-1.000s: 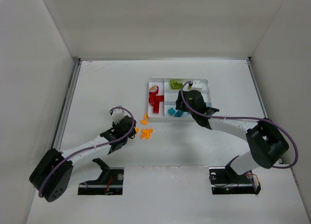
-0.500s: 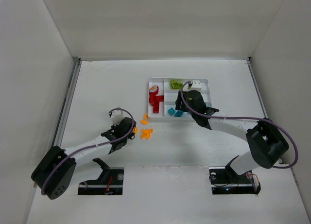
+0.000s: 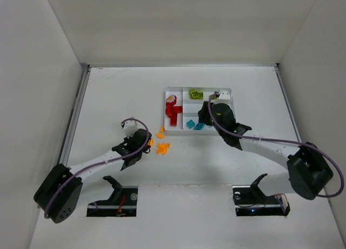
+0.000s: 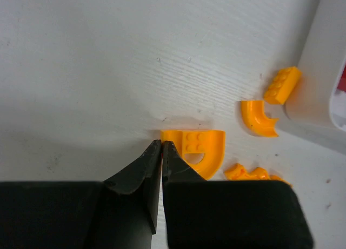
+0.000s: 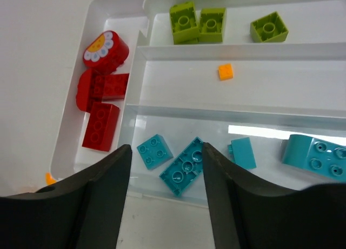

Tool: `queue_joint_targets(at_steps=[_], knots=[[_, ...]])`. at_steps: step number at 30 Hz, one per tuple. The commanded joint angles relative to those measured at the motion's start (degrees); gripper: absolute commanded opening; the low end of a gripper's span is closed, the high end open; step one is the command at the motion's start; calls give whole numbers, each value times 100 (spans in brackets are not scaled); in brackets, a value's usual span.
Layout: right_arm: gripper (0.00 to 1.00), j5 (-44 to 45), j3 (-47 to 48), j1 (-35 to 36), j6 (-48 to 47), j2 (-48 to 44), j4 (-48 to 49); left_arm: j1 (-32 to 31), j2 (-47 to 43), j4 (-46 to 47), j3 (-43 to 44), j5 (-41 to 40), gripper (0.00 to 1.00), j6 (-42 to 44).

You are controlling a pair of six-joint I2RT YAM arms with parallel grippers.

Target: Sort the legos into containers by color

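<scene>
Orange legos (image 3: 162,147): loose on the table (image 4: 108,54) by the tray (image 5: 178,109)'s near-left corner | left gripper (image 4: 161,145): jaws just snapped fully together beside the orange arch (image 4: 197,149)'s corner, nothing visibly pinched, likely a miss | right gripper (image 5: 166,149): spread wide, empty, above teal bricks (image 5: 155,150)

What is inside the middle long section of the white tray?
Only one small orange brick shows in that section. Its right end lies outside the right wrist view, and from above the right arm covers it.

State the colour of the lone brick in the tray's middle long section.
The lone brick is orange, clearest in the right wrist view.
</scene>
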Motion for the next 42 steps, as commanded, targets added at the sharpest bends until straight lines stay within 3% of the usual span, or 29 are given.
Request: queue_joint_targets(at_steps=[1,4,6,9,17,27,34,42], knots=[[56,181,-232,30,140,-567,592,-24,-666,-281,222,-153,1,131],[41,348,-558,-154,342,-1015,873,-50,-1115,-335,556,-127,1,193],[36,428,-777,-356,543,-1270,988,-103,-1169,-239,828,-30,1,202],[38,340,-928,-672,781,-1456,980,-191,-714,147,1294,285,1,272],[46,314,-1007,-910,913,-1298,1024,-375,1606,1404,2884,1113,1,377],[40,235,-1077,-954,1098,-1289,1120,-419,3883,1335,4809,1333,2,571],[41,165,-1095,-963,1098,-1342,1129,-393,4719,1212,5592,1262,2,509],[44,120,-1095,-972,1116,-1377,1129,-393,5062,1010,5918,1140,7,501]])
